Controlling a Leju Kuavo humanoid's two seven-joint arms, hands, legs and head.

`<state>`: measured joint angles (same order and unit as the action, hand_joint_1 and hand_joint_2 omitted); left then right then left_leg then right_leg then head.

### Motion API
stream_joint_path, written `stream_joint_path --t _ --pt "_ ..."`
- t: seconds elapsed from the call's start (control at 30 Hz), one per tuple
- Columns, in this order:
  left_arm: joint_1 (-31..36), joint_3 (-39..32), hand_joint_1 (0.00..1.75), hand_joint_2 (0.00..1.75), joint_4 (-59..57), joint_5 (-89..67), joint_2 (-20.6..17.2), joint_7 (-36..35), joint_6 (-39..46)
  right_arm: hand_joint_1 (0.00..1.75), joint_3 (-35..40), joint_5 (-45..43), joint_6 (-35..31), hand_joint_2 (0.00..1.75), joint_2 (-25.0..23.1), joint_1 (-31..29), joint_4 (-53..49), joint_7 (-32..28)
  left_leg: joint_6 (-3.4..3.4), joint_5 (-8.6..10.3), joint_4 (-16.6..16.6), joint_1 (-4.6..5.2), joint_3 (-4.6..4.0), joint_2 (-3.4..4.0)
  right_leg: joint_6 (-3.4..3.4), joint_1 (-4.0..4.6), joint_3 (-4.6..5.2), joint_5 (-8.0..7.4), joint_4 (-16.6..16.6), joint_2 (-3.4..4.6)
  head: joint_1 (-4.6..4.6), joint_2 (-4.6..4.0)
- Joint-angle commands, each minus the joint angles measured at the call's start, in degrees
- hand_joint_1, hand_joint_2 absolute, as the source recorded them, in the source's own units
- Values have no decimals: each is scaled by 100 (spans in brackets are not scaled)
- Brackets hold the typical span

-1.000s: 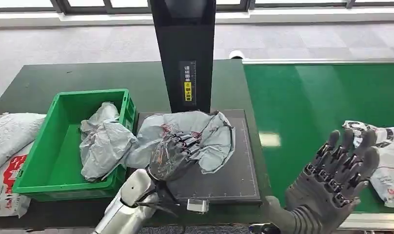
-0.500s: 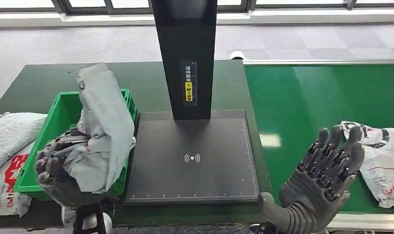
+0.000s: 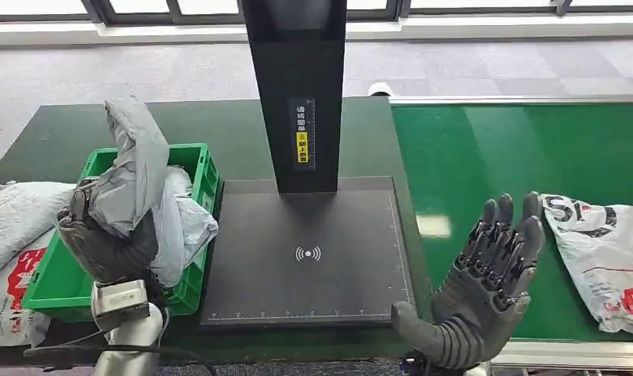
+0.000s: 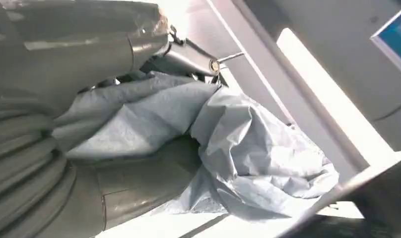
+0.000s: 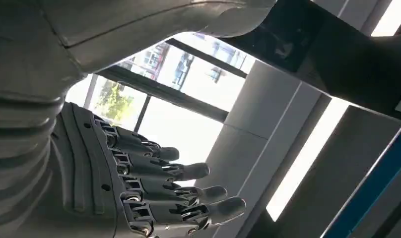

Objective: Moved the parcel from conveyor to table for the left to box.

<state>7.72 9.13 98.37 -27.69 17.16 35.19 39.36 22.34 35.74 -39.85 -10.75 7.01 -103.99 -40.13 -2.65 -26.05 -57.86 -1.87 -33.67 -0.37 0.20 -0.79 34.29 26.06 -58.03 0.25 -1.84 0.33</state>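
Grey parcel (image 3: 133,168): crumpled soft poly mailer, held by left robot hand (image 3: 102,243) over the green box (image 3: 197,168), upper end standing up above the hand. In left wrist view it's (image 4: 198,144) wrinkled, bunched against the palm. Box: green plastic crate w/ ribbed walls, on counter (image 3: 47,141) left of black scanner base, another grey/white bag (image 3: 184,223) inside. White parcel (image 3: 603,251) w/ red + black print lies flat on green conveyor (image 3: 493,157), far right.

Bright, even daylight from windows (image 3: 313,6) beyond; pale glare patch on the conveyor (image 3: 434,225); overexposed ceiling strips, soft close-up blur in wrist views.
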Motion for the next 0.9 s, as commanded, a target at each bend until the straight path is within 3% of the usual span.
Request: stream_joint_path --t 0.03,0.3,0.4,0.57,0.83,0.9 --pt "403 -608 175 175 -952 41 -330 1 -30 0 275 -21 -15 175 214 -189 476 13 21 2 23 6 25 11 -2 -2 -21 -6 21 4 0 0" --pt "408 -648 175 175 -1050 -71 -296 -162 -39 0 273 -33 -15 175 229 -186 509 13 19 0 16 7 15 12 -2 -3 -13 -4 13 7 -2 0" --pt "870 -1068 175 175 -1940 -133 -307 -555 -247 0 272 24 -15 175 238 -202 619 13 16 0 12 5 13 8 -1 -2 -13 -4 11 4 -2 0" --pt "1302 -1460 175 175 -3207 -375 -325 -420 -160 0 334 58 -15 175 285 -161 670 13 21 10 24 7 23 5 -2 -3 -23 -9 20 -1 -2 0" --pt "1137 -1605 175 175 -3110 -519 -291 -386 29 0 359 43 -15 175 278 -230 787 13 21 4 18 6 22 17 -1 -2 -18 -11 18 11 -2 0" --pt "1107 -1929 175 175 -2920 -1092 -157 -389 64 0 366 28 -15 175 278 -242 808 13 25 5 22 5 24 18 -2 0 -22 -12 24 11 0 2"
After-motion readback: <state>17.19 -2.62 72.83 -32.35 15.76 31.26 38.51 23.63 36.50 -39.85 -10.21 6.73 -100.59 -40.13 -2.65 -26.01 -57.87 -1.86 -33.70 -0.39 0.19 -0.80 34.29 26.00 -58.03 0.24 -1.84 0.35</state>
